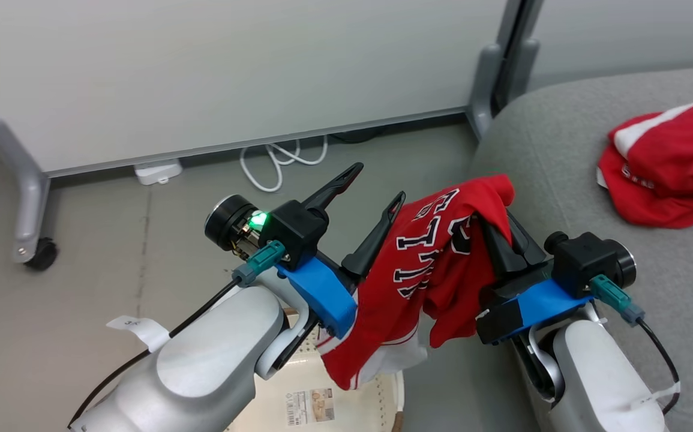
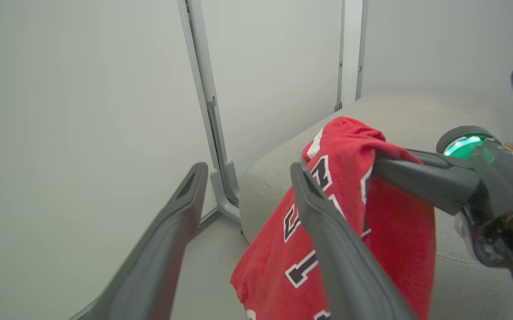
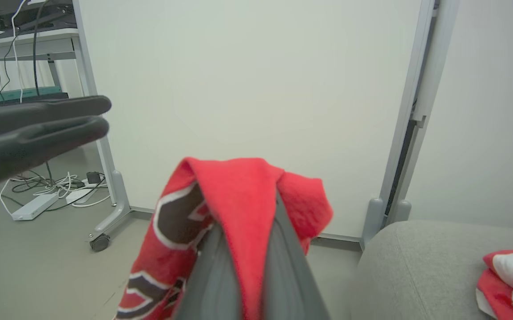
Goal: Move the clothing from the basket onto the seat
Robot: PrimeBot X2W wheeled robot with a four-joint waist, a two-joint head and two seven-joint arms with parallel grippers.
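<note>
A red jersey with black white-edged lettering (image 1: 436,258) hangs from my right gripper (image 1: 493,210), which is shut on its top fold, beside the grey seat's (image 1: 562,138) left edge. The cloth drapes over the fingertips and trails down over the cream basket (image 1: 382,393). My left gripper (image 1: 379,183) stands open just left of the jersey, nothing between its fingers. A second red jersey (image 1: 670,162) lies crumpled on the seat. In the left wrist view the open gripper (image 2: 248,171) has the jersey (image 2: 398,240) against its right finger. In the right wrist view cloth (image 3: 238,191) covers my shut fingers (image 3: 283,275).
White partition panels (image 1: 202,72) on grey wheeled feet (image 1: 40,252) stand behind. A power strip (image 1: 157,172) and white cable (image 1: 280,162) lie on the floor by them. A desk with cables (image 3: 21,40) stands at the far left in the right wrist view.
</note>
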